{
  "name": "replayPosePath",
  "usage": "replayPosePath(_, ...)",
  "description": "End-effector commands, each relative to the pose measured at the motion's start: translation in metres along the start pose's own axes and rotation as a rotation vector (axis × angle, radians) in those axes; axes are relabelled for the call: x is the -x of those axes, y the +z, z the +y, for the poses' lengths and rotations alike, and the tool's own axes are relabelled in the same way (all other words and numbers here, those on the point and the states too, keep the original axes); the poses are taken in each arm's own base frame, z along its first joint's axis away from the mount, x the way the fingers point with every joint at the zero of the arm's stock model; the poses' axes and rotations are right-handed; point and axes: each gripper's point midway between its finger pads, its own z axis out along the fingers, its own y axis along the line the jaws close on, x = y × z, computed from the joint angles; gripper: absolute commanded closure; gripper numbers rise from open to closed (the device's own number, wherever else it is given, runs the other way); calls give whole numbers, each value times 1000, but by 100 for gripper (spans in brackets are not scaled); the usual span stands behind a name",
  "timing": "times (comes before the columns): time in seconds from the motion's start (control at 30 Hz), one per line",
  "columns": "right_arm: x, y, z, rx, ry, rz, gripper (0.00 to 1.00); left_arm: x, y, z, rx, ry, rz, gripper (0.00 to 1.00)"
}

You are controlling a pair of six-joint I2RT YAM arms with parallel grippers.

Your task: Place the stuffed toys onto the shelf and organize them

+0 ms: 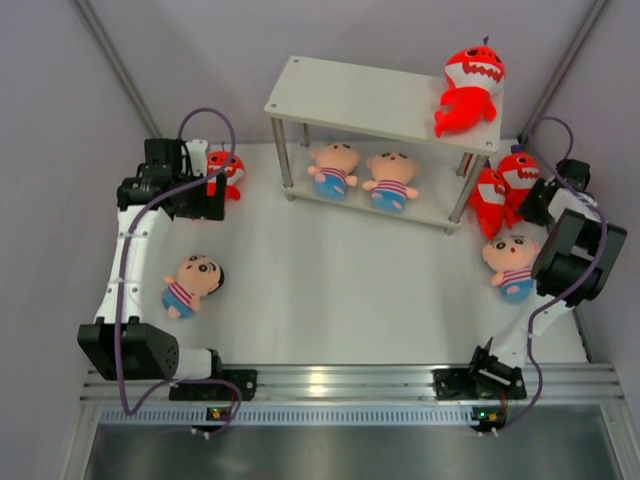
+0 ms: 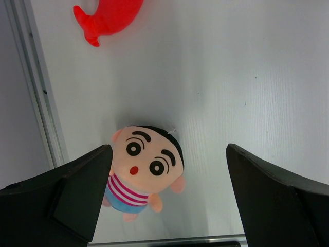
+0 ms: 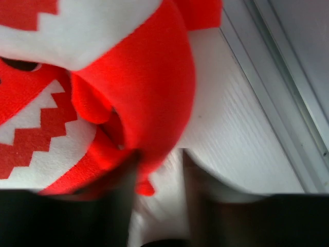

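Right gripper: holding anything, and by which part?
The gripper straddles the tail end of a shark, but blur hides whether it is clamped, so a hold cannot be told.

The white two-tier shelf (image 1: 370, 95) stands at the back. A toothy red shark (image 1: 470, 85) sits at the right end of its top board. Two striped-shirt boy dolls (image 1: 335, 168) (image 1: 392, 180) lie face up side by side on the lower board. Two more sharks (image 1: 490, 200) (image 1: 520, 172) huddle by its right legs, a third doll (image 1: 512, 262) near them. At left lie a fourth doll (image 1: 192, 282) and, apart, a fourth shark (image 1: 228, 170).
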Motion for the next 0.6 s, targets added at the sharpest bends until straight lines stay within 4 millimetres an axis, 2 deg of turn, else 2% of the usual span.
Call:
replayPosePath(0.0, 32, 1, 15, 75, -27, -86, 79, 0, 2, 1, 7, 1, -1, 2)
replayPosePath(0.07, 35, -3, 14, 64, -29, -110, 98, 0, 2, 2, 11, 0, -2, 2)
replayPosePath(0.1, 39, -7, 13, 54, -29, -130, 100, 0, 2, 3, 12, 0, -1, 2)
replayPosePath(0.2, 59, -39, 7, -6, -25, -231, 100, -1, 2, 2, 12, 0, 0, 2)
replayPosePath(0.23, 73, -64, 10, -9, -23, -295, 100, -1, 2, 2, 13, -1, 2, 2)
replayPosePath(0.3, 90, -93, 11, -31, -12, -382, 100, 0, 2, 2, 11, -1, 0, 2)
replayPosePath(0.33, 107, -128, 17, -24, -6, -467, 100, 0, 2, 2, 12, -2, 0, 2)
replayPosePath(0.4, 124, -164, 19, -43, 12, -558, 100, 2, 0, 3, 18, -1, -7, 2)
replayPosePath(0.43, 138, -199, 26, -32, 16, -639, 100, 2, 0, 3, 18, -1, -8, 2)
replayPosePath(0.47, 144, -217, 26, -42, 24, -676, 100, 2, -1, 3, 17, 1, -10, 2)
replayPosePath(0.53, 158, -264, 33, -34, 46, -758, 100, 2, -1, 4, 18, 3, -10, 2)
replayPosePath(0.57, 162, -280, 34, -37, 56, -790, 100, 2, -2, 3, 17, 6, -13, 2)
